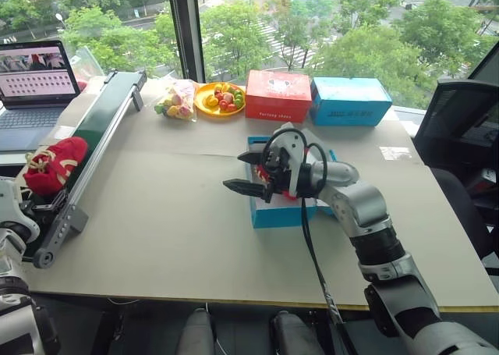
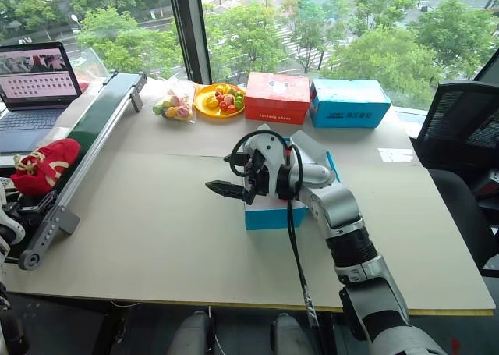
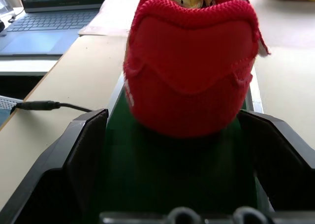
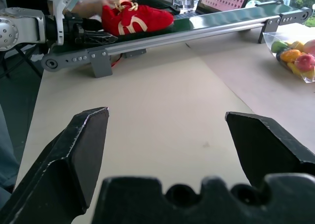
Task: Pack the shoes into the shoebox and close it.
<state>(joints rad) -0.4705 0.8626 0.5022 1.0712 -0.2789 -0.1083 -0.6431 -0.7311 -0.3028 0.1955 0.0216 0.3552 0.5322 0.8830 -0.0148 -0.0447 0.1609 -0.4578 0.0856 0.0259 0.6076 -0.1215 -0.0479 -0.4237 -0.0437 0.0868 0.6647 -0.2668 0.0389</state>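
Note:
One red shoe (image 1: 51,165) with white markings lies on the near end of the green conveyor belt (image 1: 109,113). My left gripper (image 3: 179,140) is open just behind its heel (image 3: 192,66), one finger on each side and neither touching. From across the table the same shoe (image 4: 135,17) is seen with the left gripper (image 4: 86,34) at its end. The blue shoebox (image 1: 277,212) stands open mid-table, its lid (image 2: 312,148) folded back to the right. My right gripper (image 1: 245,173) hovers open over the box, pointing left, holding nothing. A bit of red (image 1: 267,175) shows in the box behind it.
Along the far edge stand a red box (image 1: 278,95), a light-blue box (image 1: 351,101), a yellow plate of fruit (image 1: 220,99) and a bag of fruit (image 1: 175,99). A laptop (image 1: 35,82) sits far left, an office chair (image 1: 460,121) at right. A person's hand (image 4: 98,5) is near the shoe.

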